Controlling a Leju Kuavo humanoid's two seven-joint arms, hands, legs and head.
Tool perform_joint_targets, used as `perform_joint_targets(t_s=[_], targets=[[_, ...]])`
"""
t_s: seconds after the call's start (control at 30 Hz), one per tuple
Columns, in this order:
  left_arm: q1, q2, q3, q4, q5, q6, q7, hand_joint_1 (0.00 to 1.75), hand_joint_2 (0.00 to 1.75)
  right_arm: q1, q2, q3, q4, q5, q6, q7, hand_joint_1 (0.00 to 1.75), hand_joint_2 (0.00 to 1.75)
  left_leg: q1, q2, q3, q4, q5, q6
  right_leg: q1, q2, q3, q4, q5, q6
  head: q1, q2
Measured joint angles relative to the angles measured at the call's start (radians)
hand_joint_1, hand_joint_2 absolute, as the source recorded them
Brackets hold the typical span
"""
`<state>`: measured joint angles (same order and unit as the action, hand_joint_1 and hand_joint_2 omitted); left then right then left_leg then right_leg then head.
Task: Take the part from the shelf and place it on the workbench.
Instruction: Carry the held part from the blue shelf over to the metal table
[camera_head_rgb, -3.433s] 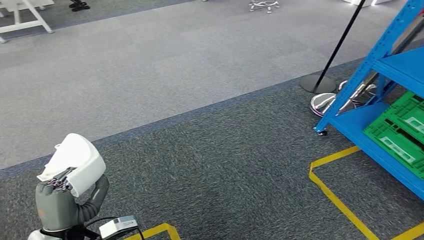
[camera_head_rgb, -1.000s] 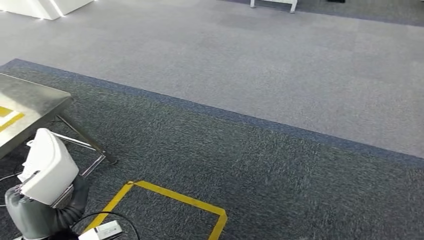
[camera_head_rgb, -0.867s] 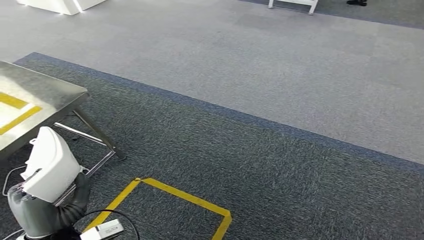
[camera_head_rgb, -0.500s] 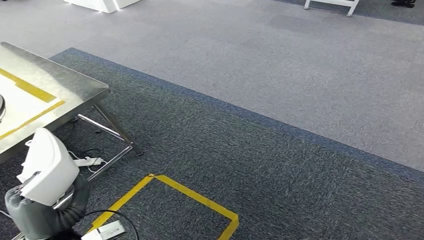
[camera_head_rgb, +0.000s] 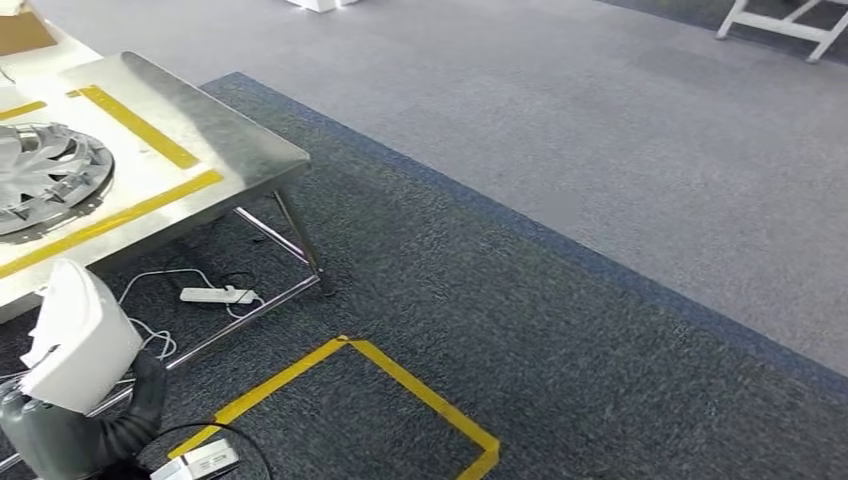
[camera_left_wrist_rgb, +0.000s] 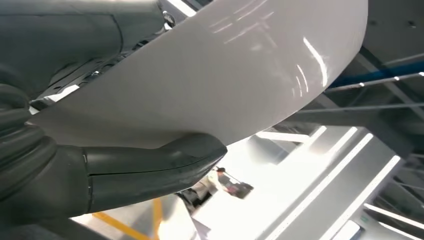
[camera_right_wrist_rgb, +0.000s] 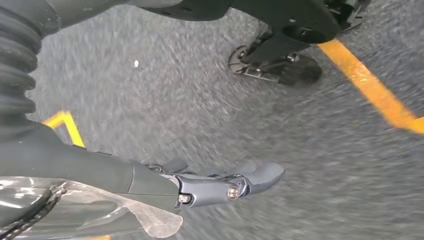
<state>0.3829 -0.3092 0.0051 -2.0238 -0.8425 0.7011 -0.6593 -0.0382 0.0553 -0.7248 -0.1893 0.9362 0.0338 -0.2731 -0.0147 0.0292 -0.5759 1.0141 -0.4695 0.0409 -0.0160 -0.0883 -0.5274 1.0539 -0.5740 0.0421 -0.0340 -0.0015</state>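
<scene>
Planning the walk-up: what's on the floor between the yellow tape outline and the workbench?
In the head view, a white power strip and loose cables lie on dark carpet between yellow tape outline and workbench.

Wheel cover (camera_head_rgb: 40, 175) cropped at frame edge — left robot hand (camera_head_rgb: 60, 435) mostly behind white part (camera_head_rgb: 78, 335)

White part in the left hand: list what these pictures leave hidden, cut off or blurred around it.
- White part: its lower end sits hidden in the left hand, head view.
- Part's full outline: cut by the picture's edges, left wrist view.
- Workbench: cut by the left edge; hubcap partly out of frame.
- Right hand: carpet behind it is blurred.
</scene>
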Motion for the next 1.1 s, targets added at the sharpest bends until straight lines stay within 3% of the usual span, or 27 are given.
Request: perform_joint_targets(t_s=[0.07,0.1,0.13,0.17,0.23,0.3,0.37,0.43,0.5,0.57,0.63,0.67,0.7,0.73,0.8,0.87,0.93,0.97,1.0,1.03,1.1], targets=[[-0.001,-0.004,0.002,-0.001,-0.003,0.0,0.0,1.75,1.75,0.0,0.0,0.0,0.0,0.0,0.0,0.002,0.0,1.75,0.005,-0.023,0.005,-0.006,0.003,0.007,-0.002,0.061,-0.056,0.11,-0.051,0.004,0.006,0.0],[-0.001,-0.006,0.003,-0.001,-0.004,0.0,0.0,1.75,1.75,0.002,0.0,0.0,0.0,0.0,0.0,0.003,0.0,1.75,0.005,-0.037,0.004,-0.005,0.004,0.009,-0.003,0.076,-0.093,0.173,-0.072,0.006,0.007,0.0],[0.0,-0.007,0.004,-0.001,-0.004,0.0,0.0,1.75,1.75,0.004,0.0,0.0,0.0,0.0,0.0,0.004,0.0,1.75,0.004,-0.051,0.005,-0.004,0.003,0.009,-0.003,0.082,-0.122,0.216,-0.079,0.007,0.008,0.0],[0.001,-0.008,0.006,-0.001,-0.003,0.0,0.0,1.75,1.75,0.007,0.0,0.0,0.0,0.0,0.0,0.004,0.0,1.75,0.004,-0.066,0.006,-0.003,0.002,0.009,-0.004,0.085,-0.137,0.227,-0.066,0.009,0.008,0.0],[0.002,-0.009,0.009,-0.001,-0.002,-0.001,0.0,1.75,1.75,0.006,0.0,-0.001,0.0,0.0,-0.001,0.004,0.0,1.75,0.006,-0.094,0.009,0.001,-0.002,0.004,-0.006,0.095,-0.113,0.142,0.006,0.01,0.008,0.0],[0.002,-0.01,0.011,-0.002,-0.002,-0.001,0.0,1.75,1.75,0.004,0.0,-0.001,0.0,0.0,-0.001,0.004,0.0,1.75,0.007,-0.118,0.008,0.01,-0.009,-0.006,-0.011,0.135,-0.062,0.024,0.056,0.009,0.008,0.0],[0.003,-0.012,0.012,-0.002,-0.002,-0.001,0.0,1.75,1.75,0.004,0.0,-0.001,0.0,0.0,0.0,0.004,0.0,1.75,0.007,-0.138,0.001,0.016,-0.012,-0.018,-0.012,0.159,-0.036,-0.022,0.059,0.0,0.009,0.0],[0.006,-0.013,0.013,-0.004,-0.002,-0.001,0.0,1.75,1.75,0.003,0.002,-0.001,0.0,0.0,0.0,0.004,0.0,1.75,0.01,-0.152,-0.003,0.017,-0.012,-0.026,-0.011,0.142,-0.03,-0.027,0.06,-0.013,0.009,0.0],[0.008,-0.014,0.015,-0.008,0.0,0.0,-0.005,1.75,1.75,0.003,0.004,-0.002,-0.001,0.0,0.001,0.005,0.0,1.75,0.009,-0.115,-0.017,0.049,-0.031,-0.036,-0.013,0.12,-0.024,-0.03,0.058,-0.026,0.004,0.0],[0.007,-0.016,0.016,-0.012,0.003,0.0,-0.013,1.75,1.75,0.005,0.004,-0.003,-0.001,0.0,0.001,0.006,0.0,1.75,0.011,-0.059,-0.066,0.153,-0.084,-0.047,-0.013,0.094,-0.017,-0.032,0.053,-0.035,-0.001,0.0],[0.008,-0.017,0.017,-0.012,0.006,0.0,-0.016,1.75,1.75,0.007,0.004,-0.005,-0.001,0.0,0.001,0.009,0.0,1.75,0.017,-0.041,-0.129,0.273,-0.126,-0.053,-0.01,0.065,-0.011,-0.032,0.045,-0.039,-0.002,0.0],[0.009,-0.018,0.019,-0.012,0.006,0.0,-0.016,1.75,1.75,0.007,0.004,-0.006,-0.001,0.0,0.001,0.009,0.0,1.75,0.018,-0.038,-0.144,0.297,-0.123,-0.054,-0.01,0.052,-0.007,-0.032,0.042,-0.038,-0.002,0.0],[0.01,-0.019,0.02,-0.012,0.006,0.0,-0.017,1.75,1.75,0.006,0.004,-0.007,-0.001,0.0,0.002,0.01,0.0,1.75,0.019,-0.036,-0.14,0.282,-0.101,-0.053,-0.009,0.039,-0.002,-0.032,0.037,-0.037,-0.003,0.0],[0.01,-0.02,0.021,-0.013,0.006,0.0,-0.017,1.75,1.75,0.005,0.005,-0.007,-0.001,0.0,0.002,0.01,0.0,1.75,0.018,-0.028,-0.117,0.231,-0.064,-0.049,-0.009,0.027,0.005,-0.032,0.032,-0.035,-0.002,0.0],[0.009,-0.022,0.023,-0.015,0.006,0.0,-0.02,1.75,1.75,0.003,0.006,-0.007,-0.001,0.0,0.002,0.01,0.0,1.75,0.007,0.022,-0.056,0.103,-0.006,-0.033,-0.007,0.005,0.018,-0.032,0.019,-0.027,-0.002,0.0],[0.009,-0.024,0.025,-0.019,0.006,0.0,-0.024,1.75,1.75,0.002,0.007,-0.008,-0.002,0.0,0.002,0.01,0.0,1.75,-0.006,0.062,-0.027,0.04,-0.002,-0.017,-0.003,-0.017,0.023,-0.035,0.008,-0.016,-0.002,0.0],[0.011,-0.028,0.027,-0.022,0.006,0.0,-0.029,1.75,1.75,-0.002,0.007,-0.009,-0.002,0.0,0.002,0.01,0.0,1.75,-0.008,0.045,-0.021,0.027,-0.011,-0.007,-0.001,-0.04,0.039,-0.044,0.0,-0.006,-0.002,0.0],[0.013,-0.029,0.029,-0.024,0.005,0.0,-0.03,1.75,1.75,-0.006,0.007,-0.011,-0.002,0.0,0.002,0.01,0.0,1.75,-0.005,0.031,-0.015,0.019,-0.011,-0.003,-0.002,-0.032,0.047,-0.046,-0.003,-0.001,0.001,0.0],[0.013,-0.031,0.031,-0.026,0.005,0.0,-0.03,1.75,1.75,-0.009,0.007,-0.012,-0.003,0.0,0.002,0.01,0.0,1.75,-0.001,0.017,-0.006,0.01,-0.01,0.001,-0.003,-0.008,0.047,-0.035,-0.012,0.003,0.003,0.0],[0.012,-0.032,0.032,-0.027,0.005,0.0,-0.031,1.75,1.75,-0.011,0.007,-0.014,-0.003,0.0,0.002,0.01,0.0,1.75,0.004,0.005,0.003,0.002,-0.01,0.006,-0.005,0.025,0.029,0.0,-0.027,0.005,0.006,0.0],[0.011,-0.034,0.034,-0.029,0.005,0.0,-0.031,1.75,1.75,-0.009,0.007,-0.017,-0.003,0.0,0.002,0.009,0.0,1.75,0.007,-0.019,0.014,-0.002,-0.017,0.015,-0.006,0.077,-0.05,0.123,-0.069,0.008,0.01,0.0]])
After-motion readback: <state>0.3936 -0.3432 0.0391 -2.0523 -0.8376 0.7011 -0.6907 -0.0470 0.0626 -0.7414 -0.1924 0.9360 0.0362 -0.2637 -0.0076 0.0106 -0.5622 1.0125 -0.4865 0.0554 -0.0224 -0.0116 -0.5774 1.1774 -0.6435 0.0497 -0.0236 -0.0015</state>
